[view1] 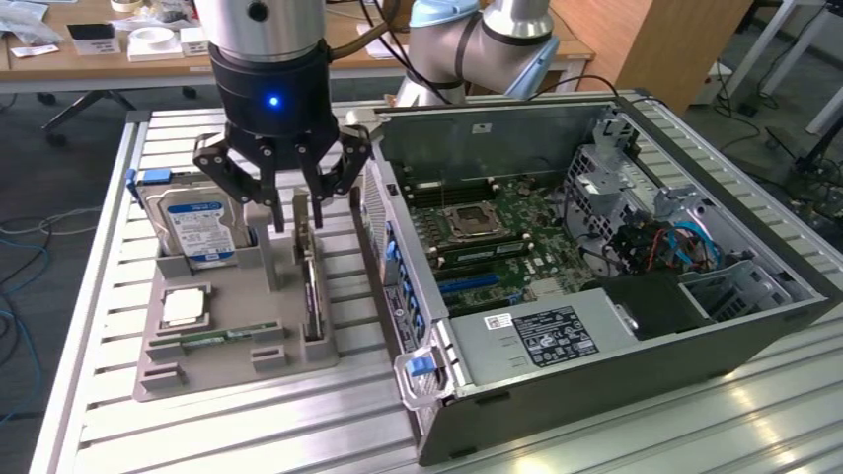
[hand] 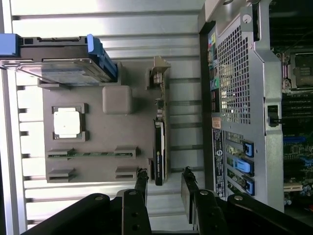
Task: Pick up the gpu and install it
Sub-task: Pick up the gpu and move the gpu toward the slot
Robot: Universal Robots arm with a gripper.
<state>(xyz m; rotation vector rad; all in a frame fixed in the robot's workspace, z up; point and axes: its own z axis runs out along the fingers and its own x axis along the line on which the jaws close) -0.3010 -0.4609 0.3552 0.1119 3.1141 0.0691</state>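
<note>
Exterior view: a gray holder tray (view1: 257, 296) rests on a slatted metal table (view1: 197, 434). Reading the tray as a clock face, a silver hard drive (view1: 197, 227) stands at 10 o'clock and 1 processor chip (view1: 185, 306) lies near 8 o'clock. The gpu (view1: 312, 296) stands on edge in a slot along 3 o'clock. The gripper (view1: 298, 219) hangs over the gpu's far end, near 1 o'clock. Its 2 fingers (hand: 141, 182) are spread apart, holding nothing, and the wrist view shows the card lined up between them. Beyond 3 o'clock lies the open computer case (view1: 593, 385), motherboard exposed. The pick-up looks to be at its approach stage, with the card not yet grasped. A sound grasp calls for straddling the thin card squarely.
</note>
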